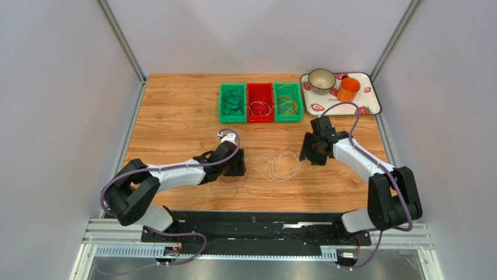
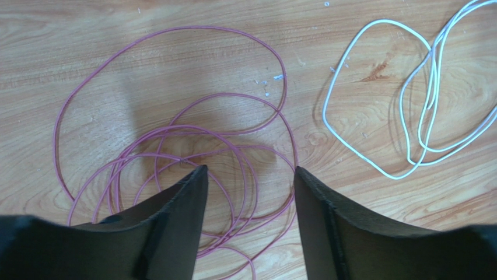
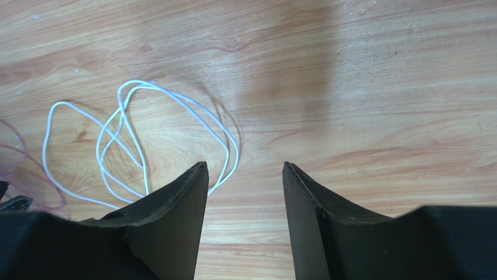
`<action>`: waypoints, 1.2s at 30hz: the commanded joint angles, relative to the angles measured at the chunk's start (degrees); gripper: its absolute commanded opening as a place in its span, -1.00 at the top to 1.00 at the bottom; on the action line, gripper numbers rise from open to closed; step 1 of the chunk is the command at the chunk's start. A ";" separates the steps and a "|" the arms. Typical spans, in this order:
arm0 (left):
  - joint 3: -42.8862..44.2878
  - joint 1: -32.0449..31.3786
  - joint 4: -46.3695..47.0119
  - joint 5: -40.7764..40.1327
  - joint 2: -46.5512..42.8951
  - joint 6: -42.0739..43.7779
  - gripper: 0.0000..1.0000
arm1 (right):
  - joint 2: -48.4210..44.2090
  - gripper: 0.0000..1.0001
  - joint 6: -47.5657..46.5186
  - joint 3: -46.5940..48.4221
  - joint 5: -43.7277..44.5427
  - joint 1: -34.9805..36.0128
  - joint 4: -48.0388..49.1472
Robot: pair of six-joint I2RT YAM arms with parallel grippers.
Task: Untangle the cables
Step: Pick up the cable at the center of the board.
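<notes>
Progress partial: cables [image 1: 233, 102] already lie in three bins [image 1: 261, 85] at the far side. I find purple cable [image 2: 192, 128] coiled on the table [image 1: 175, 116] under my left gripper [image 2: 249, 175], white cable [image 2: 433, 81] just beside, right gripper [image 3: 245, 169] near it. Both sets of jaws open, empty.

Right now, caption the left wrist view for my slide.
Open left pincer above purple cable loops; white cable to the right on wooden table.

Matt wood-grain table [image 2: 87, 35]; smooth, seemingly plastic-coated purple cable [image 2: 192, 27] and white cable [image 2: 324, 114]; matt black left fingers [image 2: 175, 233].
</notes>
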 commanded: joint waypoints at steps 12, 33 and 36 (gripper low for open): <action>13.87 -8.25 -15.71 -7.48 13.13 1.05 -0.35 | -10.42 -0.09 -0.31 4.69 -3.96 0.70 -4.17; 13.17 -13.34 -18.45 -11.09 12.34 -0.71 -0.31 | -11.75 -0.09 -0.22 4.60 -5.99 0.70 -3.65; 13.43 -14.31 -18.45 -10.57 13.22 -1.24 -0.26 | -11.75 -0.09 -0.22 4.60 -5.99 0.70 -3.56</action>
